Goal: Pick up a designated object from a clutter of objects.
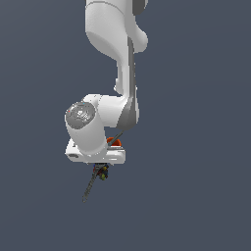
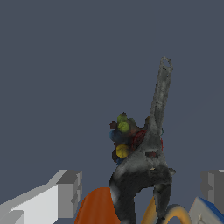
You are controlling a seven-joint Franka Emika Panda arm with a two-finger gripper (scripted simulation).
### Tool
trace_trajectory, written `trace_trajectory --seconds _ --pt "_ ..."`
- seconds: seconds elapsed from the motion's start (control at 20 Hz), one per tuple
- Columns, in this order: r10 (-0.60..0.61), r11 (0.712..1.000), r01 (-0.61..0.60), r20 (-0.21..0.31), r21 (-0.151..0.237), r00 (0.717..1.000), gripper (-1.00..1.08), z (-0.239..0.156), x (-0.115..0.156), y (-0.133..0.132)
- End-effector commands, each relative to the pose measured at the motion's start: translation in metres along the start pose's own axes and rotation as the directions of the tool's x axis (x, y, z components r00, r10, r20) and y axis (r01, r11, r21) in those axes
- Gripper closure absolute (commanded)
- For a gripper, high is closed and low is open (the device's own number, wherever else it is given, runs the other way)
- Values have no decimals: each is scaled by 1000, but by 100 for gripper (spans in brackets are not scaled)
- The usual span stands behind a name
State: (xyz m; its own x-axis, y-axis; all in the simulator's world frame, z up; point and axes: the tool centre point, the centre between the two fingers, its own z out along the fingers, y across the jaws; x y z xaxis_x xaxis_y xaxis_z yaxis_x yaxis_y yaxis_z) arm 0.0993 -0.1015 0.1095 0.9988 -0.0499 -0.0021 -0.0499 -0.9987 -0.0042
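Note:
The clutter of objects lies right under my gripper (image 2: 140,189). In the wrist view its two grey fingers (image 2: 68,188) stand far apart, so it is open, touching nothing. Between them lies the long grey tool (image 2: 154,131), its thin end reaching away. A dark multicoloured lump (image 2: 124,139) rests against the tool. The orange cup (image 2: 98,205), a yellow scissors handle (image 2: 174,214) and a corner of the blue and white cube (image 2: 204,211) show at the picture's edge. In the exterior view the white hand (image 1: 95,153) covers most of the clutter; the cup (image 1: 113,142), lump (image 1: 103,172) and tool (image 1: 88,191) peek out.
The flat grey-blue floor (image 1: 196,196) spreads around the clutter on every side. The arm's white links (image 1: 115,44) rise straight above the hand. No other objects or edges show.

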Motion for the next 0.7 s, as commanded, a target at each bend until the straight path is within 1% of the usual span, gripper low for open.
trace_trajectory --seconds 0.0,0.25,0.65 --pt "3 1000 -3 -2 -2 1000 -92 13 3 6" --pt "5 1000 -5 -2 -4 1000 -92 27 6 13" --pt "7 1000 -7 -1 -4 1000 -92 35 5 14"
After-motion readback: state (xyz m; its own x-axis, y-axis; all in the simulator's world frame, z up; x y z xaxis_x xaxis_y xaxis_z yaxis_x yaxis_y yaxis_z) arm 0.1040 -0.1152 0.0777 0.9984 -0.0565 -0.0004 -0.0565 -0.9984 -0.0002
